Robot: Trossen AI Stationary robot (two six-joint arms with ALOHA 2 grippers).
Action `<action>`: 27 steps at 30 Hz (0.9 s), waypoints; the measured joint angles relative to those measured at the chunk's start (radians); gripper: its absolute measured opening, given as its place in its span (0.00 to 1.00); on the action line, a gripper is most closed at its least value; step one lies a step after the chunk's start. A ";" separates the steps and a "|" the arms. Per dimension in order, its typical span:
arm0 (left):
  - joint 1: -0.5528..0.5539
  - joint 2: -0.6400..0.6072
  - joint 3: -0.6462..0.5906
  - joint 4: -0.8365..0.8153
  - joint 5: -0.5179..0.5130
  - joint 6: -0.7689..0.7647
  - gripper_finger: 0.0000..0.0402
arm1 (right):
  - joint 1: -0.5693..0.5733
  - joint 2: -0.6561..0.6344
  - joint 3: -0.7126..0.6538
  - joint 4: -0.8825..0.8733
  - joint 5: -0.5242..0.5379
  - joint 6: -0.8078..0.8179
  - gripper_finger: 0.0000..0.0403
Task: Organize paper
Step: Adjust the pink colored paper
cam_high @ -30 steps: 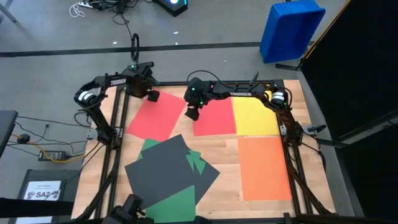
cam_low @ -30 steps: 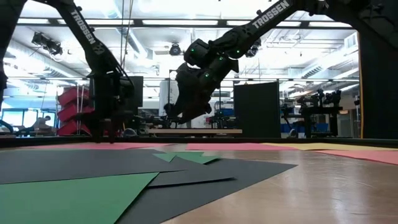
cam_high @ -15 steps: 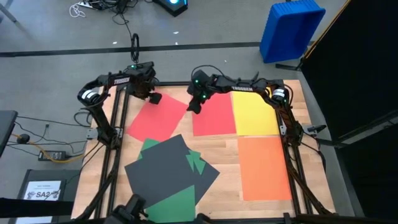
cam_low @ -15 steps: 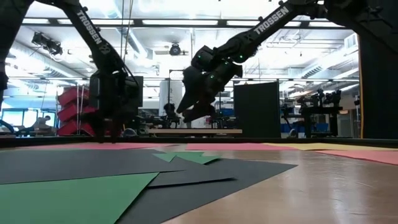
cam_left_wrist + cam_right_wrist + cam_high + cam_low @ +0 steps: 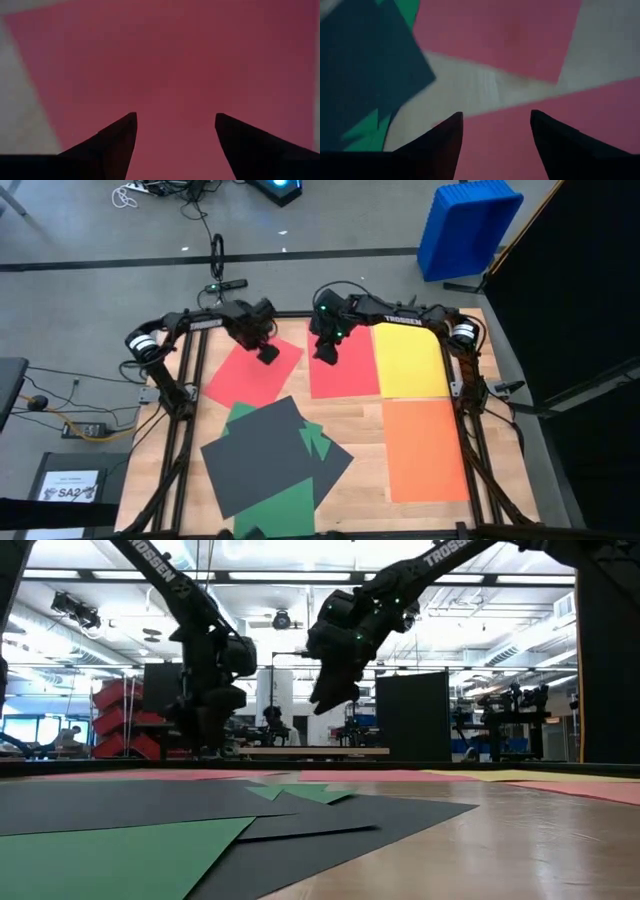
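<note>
- Paper lies spread flat over your wooden table [image 5: 352, 412], in several colours and not yet in one pile.
- You have a tilted red sheet [image 5: 246, 377] at the far left and a second red sheet [image 5: 344, 372] squared up just beside a yellow sheet [image 5: 410, 362] at the far right; those last two touch along one edge.
- An orange sheet [image 5: 425, 448] sits on the near side of the yellow one, close to it, along the right side of the table.
- On the near left, two dark grey sheets [image 5: 262, 455] overlap each other at an angle, with green sheets [image 5: 284, 509] showing from under them at the near edge and between them.
- Your left gripper [image 5: 268, 352] hovers over the middle of the tilted red sheet; in the left wrist view its fingers [image 5: 114, 142] stand apart with only red paper between them, gripping nothing.
- Your right gripper [image 5: 327, 351] hangs above the left edge of the second red sheet, raised clear of the table in the low view [image 5: 328, 692]; its fingers [image 5: 440, 142] are apart and empty.
</note>
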 joint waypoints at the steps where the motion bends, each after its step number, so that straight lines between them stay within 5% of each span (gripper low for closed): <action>1: -0.029 0.000 -0.008 0.008 -0.004 -0.012 0.63 | 0.007 -0.003 -0.002 -0.026 0.003 -0.014 0.51; 8: -0.172 0.000 -0.108 0.069 -0.022 -0.076 0.63 | 0.106 -0.010 -0.009 -0.192 0.057 -0.107 0.44; 19: -0.343 -0.008 -0.198 0.067 -0.033 -0.141 0.63 | 0.195 -0.010 -0.022 -0.048 0.154 -0.111 0.40; 27: -0.433 -0.002 -0.150 0.111 0.000 -0.091 0.63 | 0.123 0.000 -0.022 0.017 0.047 0.037 0.45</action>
